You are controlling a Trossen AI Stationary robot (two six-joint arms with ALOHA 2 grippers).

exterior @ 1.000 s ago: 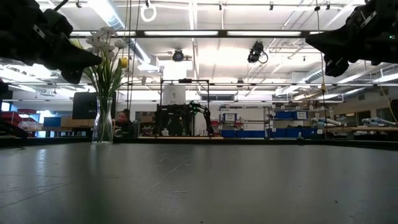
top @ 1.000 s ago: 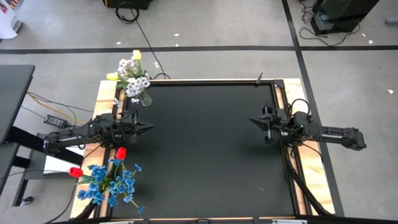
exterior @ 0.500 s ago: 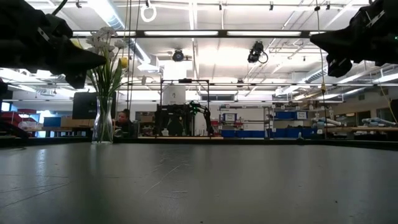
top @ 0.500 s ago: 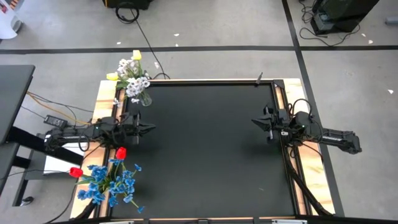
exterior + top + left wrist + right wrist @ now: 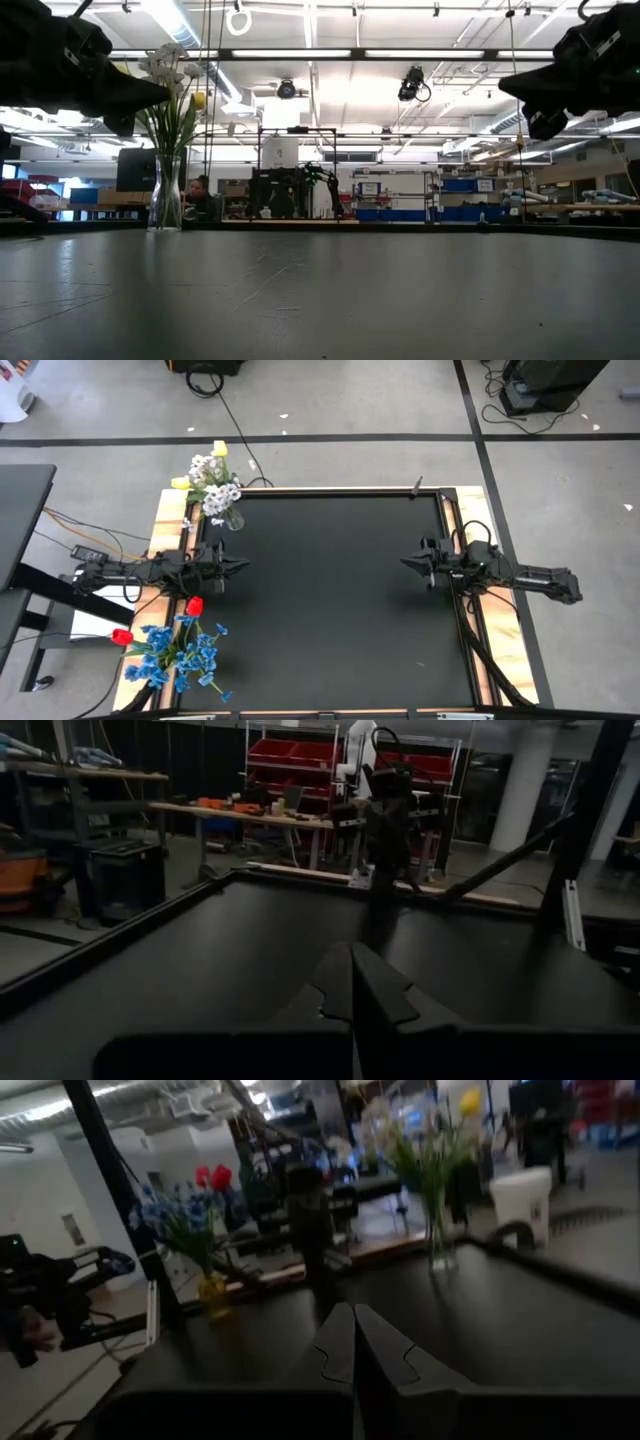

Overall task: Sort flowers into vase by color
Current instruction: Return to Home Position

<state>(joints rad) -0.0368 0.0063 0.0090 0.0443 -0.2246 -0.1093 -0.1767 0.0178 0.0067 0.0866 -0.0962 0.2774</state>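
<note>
Left gripper [image 5: 238, 563] closed, empty, between white-yellow flowers [image 5: 212, 480] and blue-red flowers [image 5: 178, 648]. Right gripper [image 5: 407, 560] closed, empty, facing it, well apart.

Blue-red flowers [image 5: 178, 650] fill one left corner (white-yellow flowers [image 5: 213, 482] the other)

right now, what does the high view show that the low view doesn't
Only the high view: the blue and red flowers by the table's near left corner. Only the low view: the room behind, with ceiling lights and a person beyond the table. Both: the clear vase of white and yellow flowers at the far left corner, the black table, the left arm at its left edge and the right arm at its right edge.
</note>
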